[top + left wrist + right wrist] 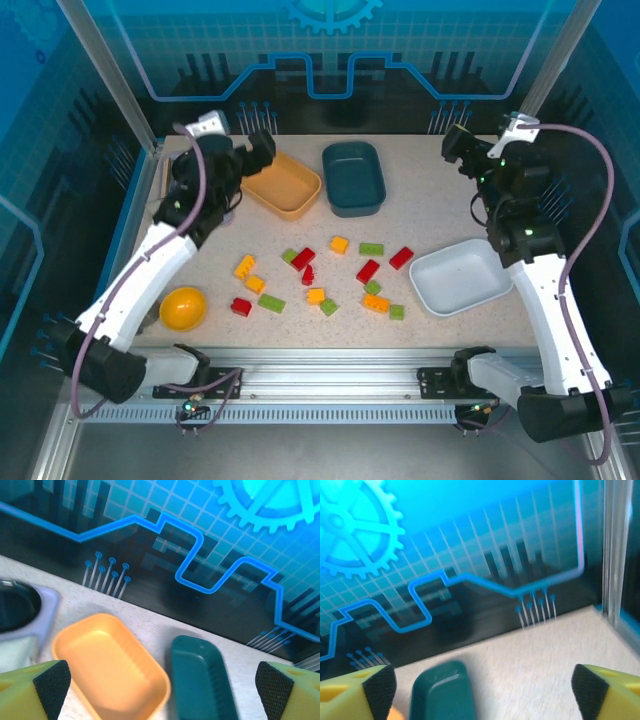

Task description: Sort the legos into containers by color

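Observation:
Several red, green and orange-yellow legos lie scattered across the middle of the table. The yellow-orange tray and the dark teal tray sit side by side at the back, both without bricks. The white tray rests at the right. My left gripper is raised over the yellow-orange tray's back left corner, open, nothing between its fingers. My right gripper is raised at the back right, open and holding nothing.
A glossy yellow dome-shaped bowl sits near the front left edge. A round black dish on a pale lavender tray is at the far left in the left wrist view. The blue patterned back wall stands just behind the trays.

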Controlling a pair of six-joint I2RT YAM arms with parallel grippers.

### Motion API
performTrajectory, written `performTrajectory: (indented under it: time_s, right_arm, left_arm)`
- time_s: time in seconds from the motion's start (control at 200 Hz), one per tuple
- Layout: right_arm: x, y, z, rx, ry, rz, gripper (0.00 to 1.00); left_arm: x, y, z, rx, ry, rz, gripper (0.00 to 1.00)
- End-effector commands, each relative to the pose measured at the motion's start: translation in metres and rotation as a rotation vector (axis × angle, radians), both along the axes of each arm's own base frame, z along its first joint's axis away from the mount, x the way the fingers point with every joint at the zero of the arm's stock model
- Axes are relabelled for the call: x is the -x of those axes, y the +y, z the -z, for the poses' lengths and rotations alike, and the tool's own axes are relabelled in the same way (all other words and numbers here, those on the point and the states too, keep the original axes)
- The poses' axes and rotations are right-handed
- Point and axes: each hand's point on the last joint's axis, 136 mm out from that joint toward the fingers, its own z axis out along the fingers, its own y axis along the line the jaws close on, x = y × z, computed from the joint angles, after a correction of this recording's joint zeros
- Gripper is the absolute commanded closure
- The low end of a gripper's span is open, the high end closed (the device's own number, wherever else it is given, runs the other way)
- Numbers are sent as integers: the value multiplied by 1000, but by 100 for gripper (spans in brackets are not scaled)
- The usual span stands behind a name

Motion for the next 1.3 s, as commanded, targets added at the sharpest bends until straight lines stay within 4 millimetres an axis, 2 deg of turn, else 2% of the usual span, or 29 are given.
performTrajectory:
  time_s: [0.0,0.02,0.065,0.14,0.255,0.32,0.465,0.605,0.755,0.91,1.055,1.175,1.295]
  right_arm:
    - [20,25,117,-95,496,-53,11]
    - [20,31,119,-95,512,-74,13]
    - [17,44,121,-94,535,-129,16]
    - [14,65,133,-108,582,-211,18]
    - [10,83,161,-180,664,-271,23]
    - [5,93,172,-218,694,-302,26]
    - [-13,102,189,-229,734,-328,27]
    - [-35,111,211,-260,796,-364,28]
    - [-63,118,234,-244,857,-389,31]
    - [-95,121,256,-217,899,-393,34]
    - [-118,120,287,-178,969,-375,40]
    - [-133,120,304,-160,1003,-369,44]
    - [-141,119,317,-134,1036,-358,48]
  left_arm:
    - [9,-14,95,133,479,-20,1]
    - [5,-19,103,134,521,-2,1]
    - [-4,-32,108,148,569,39,5]
    - [-19,-49,129,185,658,65,11]
    - [-41,-70,157,214,773,95,32]
    - [-50,-75,176,214,833,86,40]
    - [-71,-93,216,217,893,134,45]
    - [-77,-100,251,218,952,153,48]
    - [-66,-90,278,161,1024,131,55]
    - [-46,-68,291,126,1069,94,59]
    - [-27,-48,290,94,1088,82,61]
    - [-9,-29,287,44,1111,57,62]
    - [2,-15,273,8,1077,46,62]
